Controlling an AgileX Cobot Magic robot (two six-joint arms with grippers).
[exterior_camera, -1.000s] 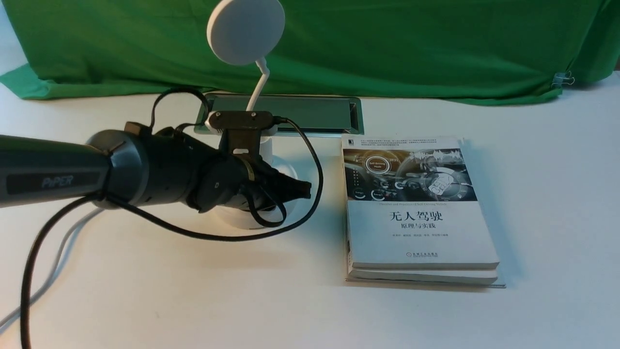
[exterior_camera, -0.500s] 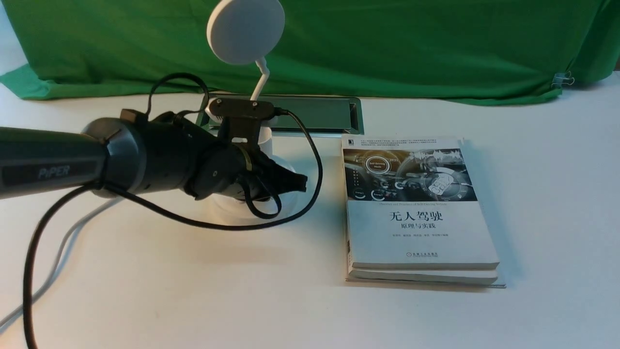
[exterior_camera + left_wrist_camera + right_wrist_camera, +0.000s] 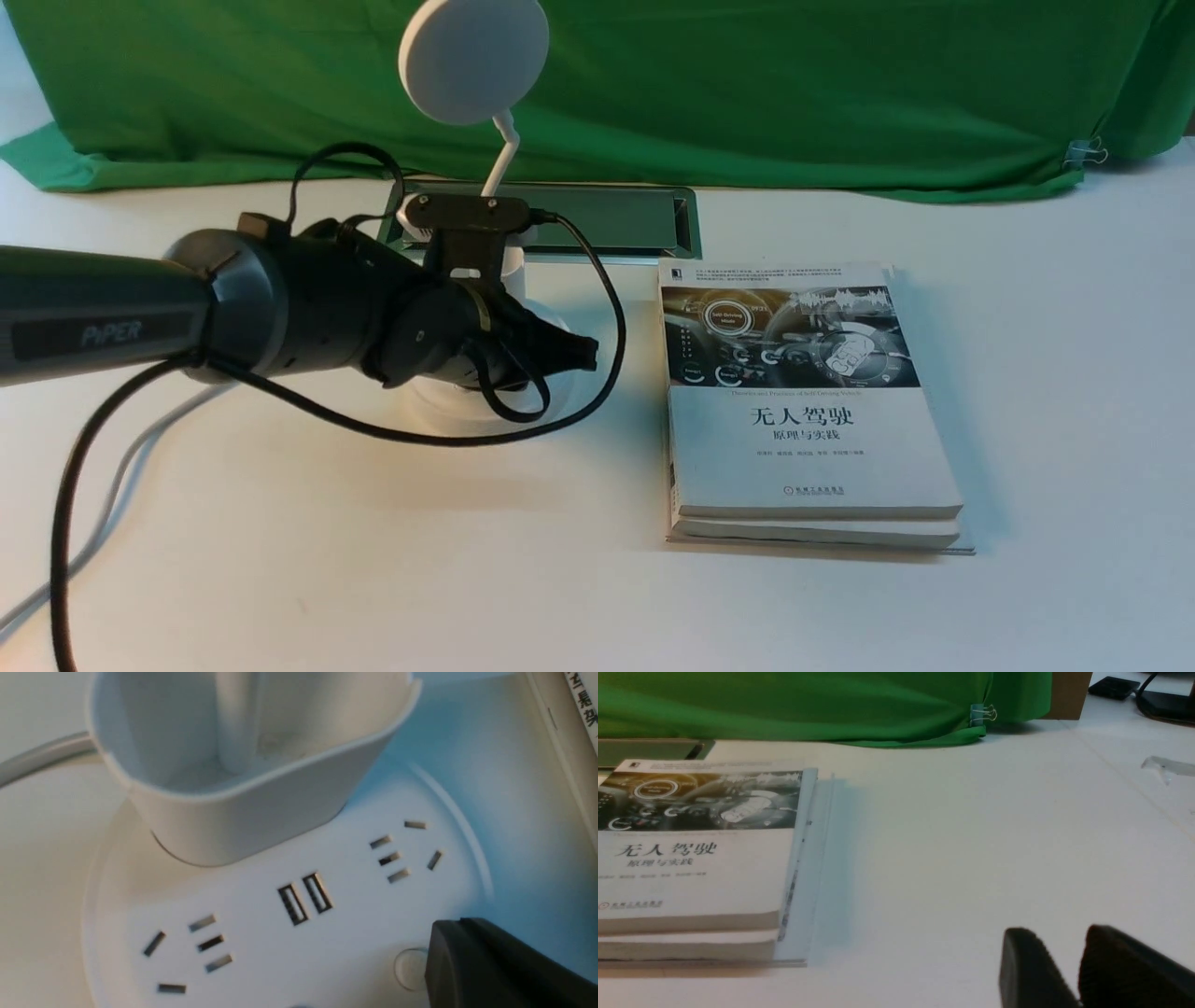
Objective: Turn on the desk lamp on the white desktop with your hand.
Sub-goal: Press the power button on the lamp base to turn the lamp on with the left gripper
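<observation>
Now, the lamp (image 3: 474, 61) stands upright on the white desk (image 3: 373, 560), on the left side of the front view, and the books (image 3: 812, 448) lie in a stack to the right of it, well apart. Its round head is up high, on a thin bent neck (image 3: 501, 168), w/ the green cloth (image 3: 653, 93) behind. The left gripper (image 3: 460, 921) is over the lamp's round base (image 3: 257, 933), w/ its tips near one round btn (image 3: 411, 969), which they partly hide. If they touch this btn, I cannot tell. Its fingers look closed together, w/ nothing held btwn them.

On the base there are also sockets, 2 small USB ports (image 3: 306, 899) and the white cup (image 3: 252, 816), which is open at the top. The grey cord (image 3: 121, 476) runs on the desk, on the left side of the front view.

The right gripper (image 3: 1057, 942) is away from the lamp, above the desk, to the right of the books. Its fingers are a little open, w/ a narrow gap, and they hold nothing. The metal clip (image 3: 981, 715) is fixed on the cloth's edge.
</observation>
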